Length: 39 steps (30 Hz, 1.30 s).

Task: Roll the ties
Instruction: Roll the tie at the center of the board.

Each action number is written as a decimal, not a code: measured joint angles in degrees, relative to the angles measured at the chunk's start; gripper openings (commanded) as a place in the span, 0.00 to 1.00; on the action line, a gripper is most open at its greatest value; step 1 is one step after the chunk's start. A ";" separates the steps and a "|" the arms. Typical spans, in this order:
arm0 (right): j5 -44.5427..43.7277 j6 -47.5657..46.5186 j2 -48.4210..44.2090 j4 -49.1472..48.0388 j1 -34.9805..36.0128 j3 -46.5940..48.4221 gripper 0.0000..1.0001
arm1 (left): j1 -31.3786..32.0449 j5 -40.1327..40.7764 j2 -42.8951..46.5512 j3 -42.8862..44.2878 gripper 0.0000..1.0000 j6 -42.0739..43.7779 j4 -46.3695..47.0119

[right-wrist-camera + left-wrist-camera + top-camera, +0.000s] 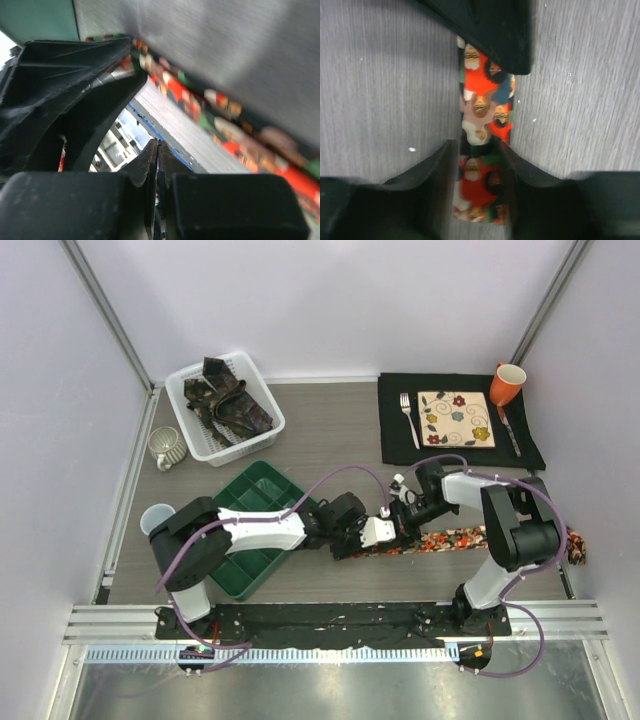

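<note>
A bright red-orange printed tie (470, 536) lies flat along the near part of the table, its far end reaching the right edge. My left gripper (348, 543) is at the tie's left end. In the left wrist view both fingers flank the edges of the tie (482, 105), but the left gripper (477, 150) is partly open and not gripping it. My right gripper (392, 528) hovers just right of it over the tie, and its black body (495, 30) fills the top of that view. The right gripper (158, 145) is shut with nothing between the jaws, beside the tie (200, 102). Dark patterned ties (228, 400) lie in a basket.
A white basket (262, 427) stands at the back left, with a grey mug (165, 447) beside it. A green compartment tray (250, 535) lies under the left arm, next to a pale cup (155, 518). Back right is a black placemat (395, 440) holding a floral plate (455, 418), fork (409, 418) and orange mug (506, 384).
</note>
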<state>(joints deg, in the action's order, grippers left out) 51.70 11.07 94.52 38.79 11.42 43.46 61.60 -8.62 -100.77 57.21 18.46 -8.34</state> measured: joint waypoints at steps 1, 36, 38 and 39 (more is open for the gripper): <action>0.07 -0.15 1.36 -0.04 0.48 0.85 0.06 | -0.33 -0.44 0.57 -0.28 0.71 0.17 0.07; -2.45 -6.47 12.39 -0.87 3.10 6.75 0.01 | -3.30 -4.83 9.01 -6.64 0.53 6.73 -7.61; -2.29 -6.40 12.50 -1.11 3.23 6.82 0.01 | -3.30 -5.64 9.01 -6.64 0.54 5.92 -7.23; -2.23 -6.38 12.52 -1.20 3.28 6.84 0.01 | -3.30 -6.03 9.03 -6.64 0.54 5.68 -7.02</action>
<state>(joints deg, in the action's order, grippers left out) 49.47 4.69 107.04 37.58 14.70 50.30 58.30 -14.66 -91.74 50.57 24.14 -15.35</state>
